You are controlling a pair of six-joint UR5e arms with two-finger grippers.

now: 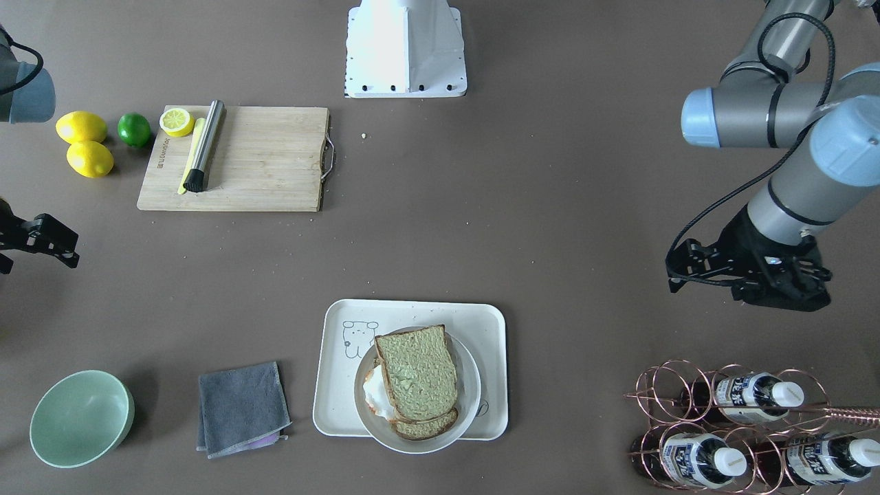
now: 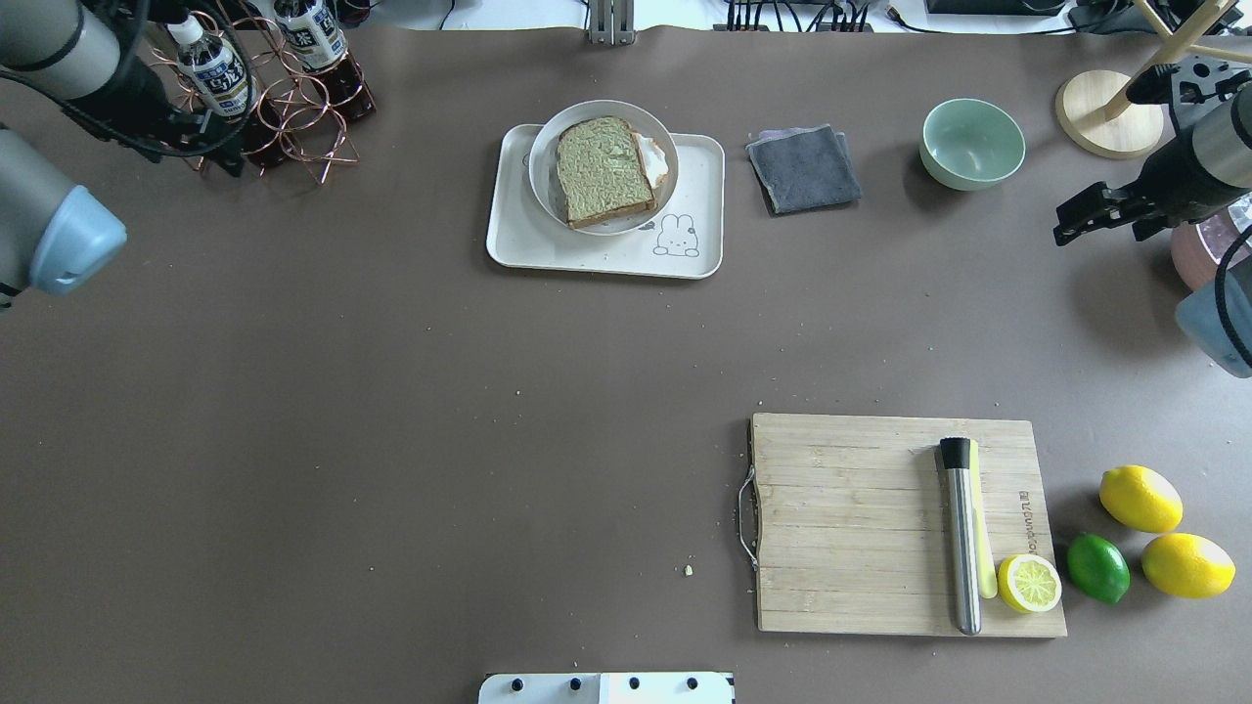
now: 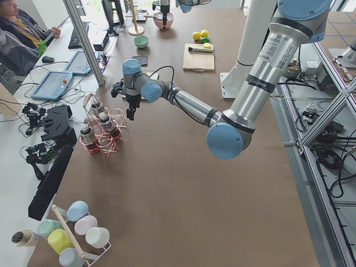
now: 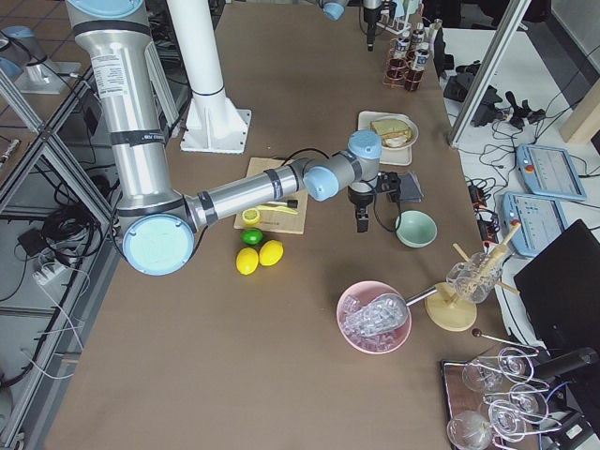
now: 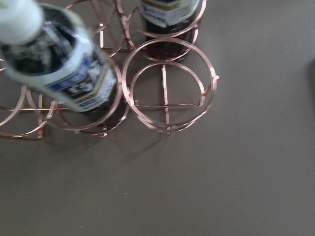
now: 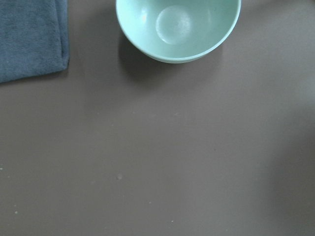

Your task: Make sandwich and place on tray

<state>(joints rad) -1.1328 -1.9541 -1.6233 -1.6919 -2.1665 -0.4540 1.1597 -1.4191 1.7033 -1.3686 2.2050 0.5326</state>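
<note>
The sandwich [image 1: 418, 377] lies on a round white plate [image 1: 421, 445]: greenish-tan bread slices with the white fried egg [image 1: 375, 399] showing at one side. The plate stands on the cream-white tray [image 1: 337, 392], overhanging its edge. They also show in the overhead view as the sandwich [image 2: 603, 171] and the tray [image 2: 606, 259]. My left gripper [image 1: 677, 267] hovers open and empty by the bottle rack, far from the tray. My right gripper [image 2: 1068, 220] hovers open and empty near the green bowl.
A copper wire rack with bottles [image 1: 729, 426] stands under the left gripper. A grey cloth [image 1: 240, 407] and a green bowl [image 1: 81, 418] lie beside the tray. A wooden cutting board [image 1: 261, 158] carries a steel tool and a lemon half; lemons and a lime [image 1: 134, 129] lie beside it.
</note>
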